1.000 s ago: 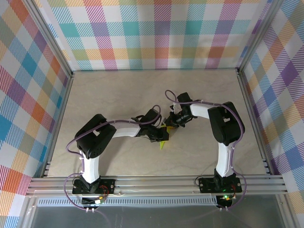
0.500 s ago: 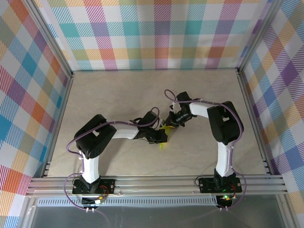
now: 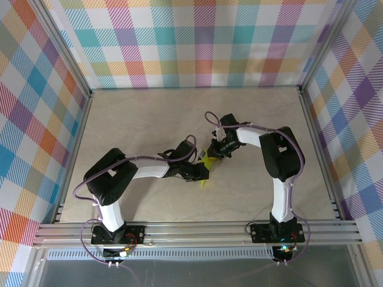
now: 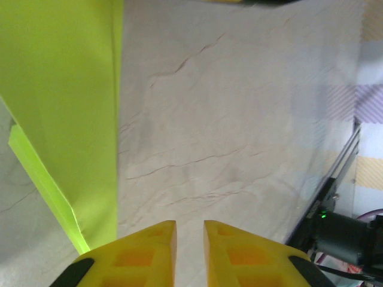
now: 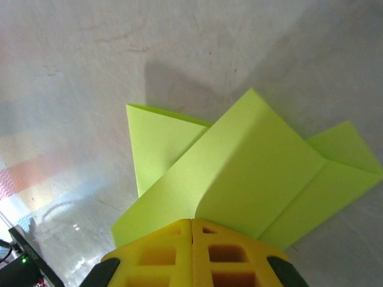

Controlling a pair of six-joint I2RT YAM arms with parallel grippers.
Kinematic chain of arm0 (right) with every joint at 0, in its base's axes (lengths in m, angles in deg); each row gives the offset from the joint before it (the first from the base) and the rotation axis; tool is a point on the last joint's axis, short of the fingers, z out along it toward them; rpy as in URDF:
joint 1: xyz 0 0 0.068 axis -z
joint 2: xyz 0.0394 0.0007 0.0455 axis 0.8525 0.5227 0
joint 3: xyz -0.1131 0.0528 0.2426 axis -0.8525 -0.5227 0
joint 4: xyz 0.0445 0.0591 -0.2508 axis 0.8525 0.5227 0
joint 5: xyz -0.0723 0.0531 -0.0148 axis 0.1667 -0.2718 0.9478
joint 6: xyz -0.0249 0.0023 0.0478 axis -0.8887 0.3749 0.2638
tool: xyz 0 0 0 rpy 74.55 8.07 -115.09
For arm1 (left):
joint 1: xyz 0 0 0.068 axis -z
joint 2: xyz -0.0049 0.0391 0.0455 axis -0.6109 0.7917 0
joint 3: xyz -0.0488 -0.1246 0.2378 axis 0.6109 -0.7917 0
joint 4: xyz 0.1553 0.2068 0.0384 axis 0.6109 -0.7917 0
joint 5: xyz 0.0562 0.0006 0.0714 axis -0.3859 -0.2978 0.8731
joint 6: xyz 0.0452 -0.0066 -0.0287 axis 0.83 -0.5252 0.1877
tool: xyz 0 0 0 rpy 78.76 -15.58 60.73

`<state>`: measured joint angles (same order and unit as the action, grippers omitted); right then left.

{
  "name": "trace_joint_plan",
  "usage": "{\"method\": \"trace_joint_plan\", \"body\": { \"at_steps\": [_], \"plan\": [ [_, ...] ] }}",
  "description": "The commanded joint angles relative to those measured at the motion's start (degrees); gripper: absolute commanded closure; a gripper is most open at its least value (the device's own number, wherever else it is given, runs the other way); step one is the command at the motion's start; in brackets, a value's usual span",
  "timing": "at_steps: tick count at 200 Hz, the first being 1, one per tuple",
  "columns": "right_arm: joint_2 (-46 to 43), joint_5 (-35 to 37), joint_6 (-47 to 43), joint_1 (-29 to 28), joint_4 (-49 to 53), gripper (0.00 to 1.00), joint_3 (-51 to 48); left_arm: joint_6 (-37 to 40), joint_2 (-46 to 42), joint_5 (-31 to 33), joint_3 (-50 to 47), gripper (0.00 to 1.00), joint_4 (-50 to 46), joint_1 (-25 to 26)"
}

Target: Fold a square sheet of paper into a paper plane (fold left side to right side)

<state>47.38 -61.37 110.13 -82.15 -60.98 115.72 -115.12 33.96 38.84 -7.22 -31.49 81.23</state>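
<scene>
Sheet of paper (image 3: 206, 162), thin, matte, bright yellow-green, folded into overlapping angled flaps with a pointed end toward the near edge; located at mid-table between the two wrists. In the right wrist view the sheet of paper (image 5: 239, 161) shows a broad upper flap with a crease, a smaller triangular flap behind it on the left and a further corner on the right, raised enough to cast a shadow on the surface. In the left wrist view the sheet of paper (image 4: 60, 89) fills the left side, with a narrow folded edge below it. Right gripper (image 3: 215, 153), yellow-fingered: fingers pressed together with no gap, clamped on the near edge of the upper flap (image 5: 191, 230). Left gripper (image 3: 202, 174), yellow-fingered: fingers a narrow slit apart, nothing between them, just beside the paper's straight edge (image 4: 190, 239). Table (image 3: 149, 119), pale beige with a faint marbled grain. Enclosure walls (image 3: 197, 42), multicoloured plaid, on three sides. Aluminium frame rail (image 3: 197, 230) along the near edge, bearing both arm bases.
</scene>
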Motion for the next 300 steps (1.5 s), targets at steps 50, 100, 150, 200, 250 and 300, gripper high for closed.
{"method": "trace_joint_plan", "body": {
  "at_steps": [50,100,150,200,250,300],
  "plan": [
    [-13.5,9.2,0.7,-1.8,3.9,0.7,-4.1,4.3,-16.8,15.2,-6.3,0.54,-3.2,-4.5],
    [-15.4,22.9,3.9,-11.7,9.3,0.52,-3.6,2.7,-25.4,27.9,-13.6,0.39,-1.4,-6.0],
    [-6.5,33.0,4.0,-18.8,15.4,0.41,4.6,2.1,-31.9,32.5,-18.9,0.33,-0.4,-7.0],
    [0.0,39.9,2.6,-20.5,19.2,0.39,11.0,2.6,-35.7,34.3,-20.7,0.31,-2.4,-7.3],
    [1.0,40.9,2.7,-20.5,19.8,0.58,11.3,4.2,-38.5,35.8,-19.9,0.3,-5.5,-7.4],
    [-3.3,41.4,3.3,-20.2,19.3,0.88,8.9,6.6,-41.5,36.9,-17.4,0.27,-9.0,-7.4]
  ]
}}
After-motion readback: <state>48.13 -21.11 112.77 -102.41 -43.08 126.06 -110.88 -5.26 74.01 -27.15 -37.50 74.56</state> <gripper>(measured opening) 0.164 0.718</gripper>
